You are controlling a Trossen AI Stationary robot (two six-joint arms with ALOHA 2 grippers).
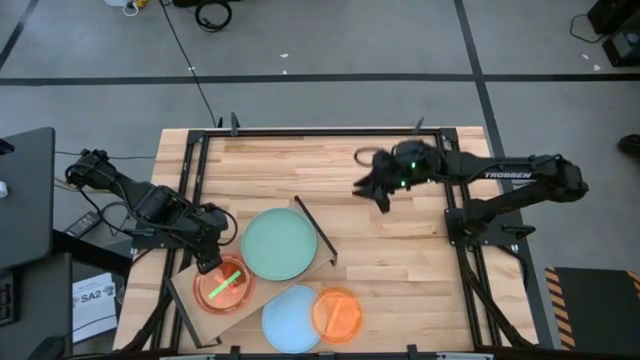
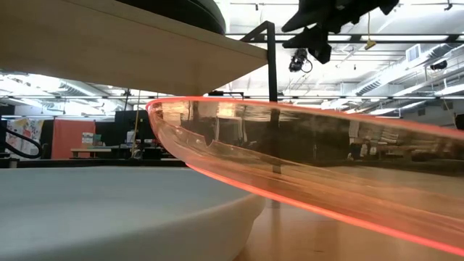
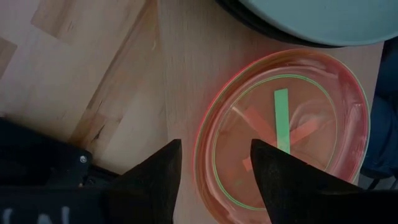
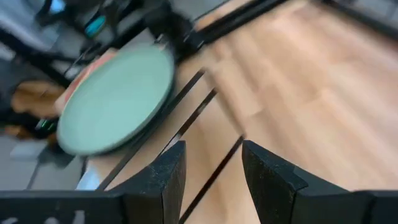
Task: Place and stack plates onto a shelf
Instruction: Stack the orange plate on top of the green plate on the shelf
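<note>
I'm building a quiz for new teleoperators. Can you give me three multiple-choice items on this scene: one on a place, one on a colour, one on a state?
1. Where does the mint-green plate lie?
A. On the shelf
B. On the floor
C. In the right end effector

2. What colour is the plate directly under the left end effector?
A. Black
B. Translucent pink
C. White

3. How do the left end effector's fingers stand?
A. Shut on a plate
B. Open, holding nothing
C. Out of sight

Key: 1 A, the high view shows it on the pale board beside the black bar frame. 2 B, the pink plate shows below the fingers in the left wrist view. 3 B, that view shows a clear gap between the fingers above the plate's rim.
</note>
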